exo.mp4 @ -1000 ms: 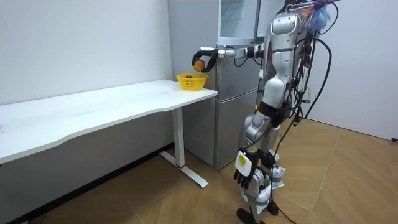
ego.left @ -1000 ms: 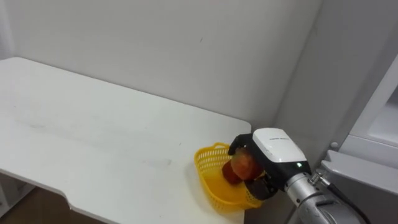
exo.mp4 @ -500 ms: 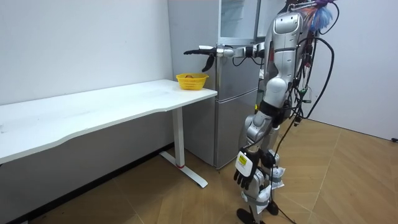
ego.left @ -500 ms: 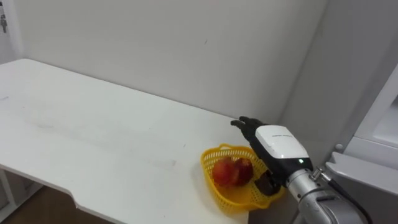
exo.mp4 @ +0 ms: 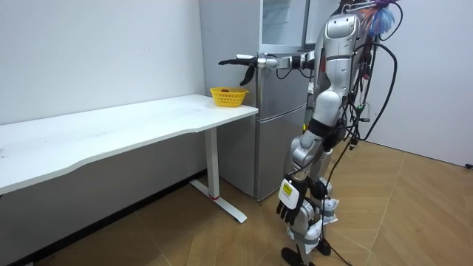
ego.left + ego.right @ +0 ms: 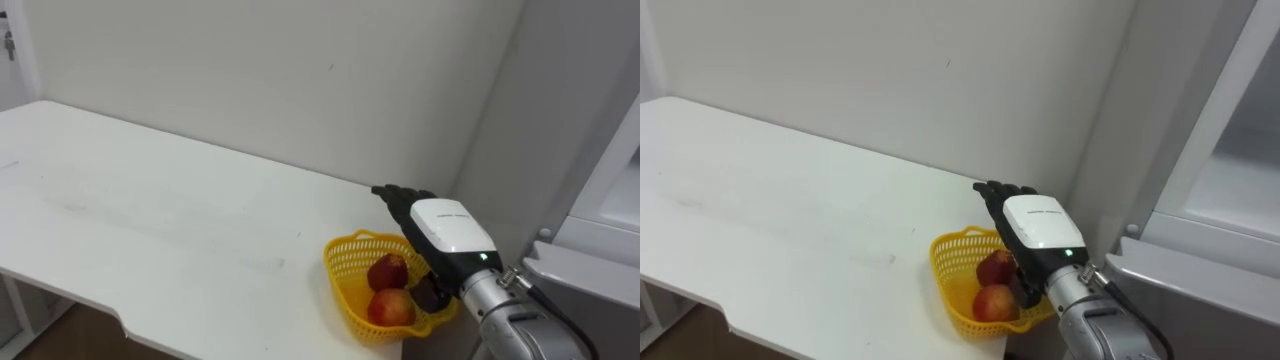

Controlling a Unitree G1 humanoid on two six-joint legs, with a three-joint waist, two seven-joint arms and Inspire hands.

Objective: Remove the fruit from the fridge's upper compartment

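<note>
- The right robot hand (image 6: pixel 446 230) is nearest, reaching in from the lower right. It is released, with its fingers held straight out and grasping nothing, and its palm hovers over the far right side of the yellow basket (image 6: pixel 340 262).
- In the basket lie two red apples (image 6: pixel 391 307), side by side and clear of the fingers. The fetched fruit is there, not in either hand.
- The basket sits at the right corner of the white surface (image 6: pixel 150 230), close to its edge.
- Beyond, at the right, stands the fridge (image 6: pixel 1230 150), its upper compartment open. The plain wall (image 6: pixel 300 80) backs it all.
- In the room view the left robot hand (image 5: pixel 290 210) hangs low by the leg. I cannot tell how it is set.
- Judgement: the drop-off looks done. The next move calls for lifting the hand straight up, clear of the rim, so the light basket is not nudged off the corner, then swinging back toward the fridge.
</note>
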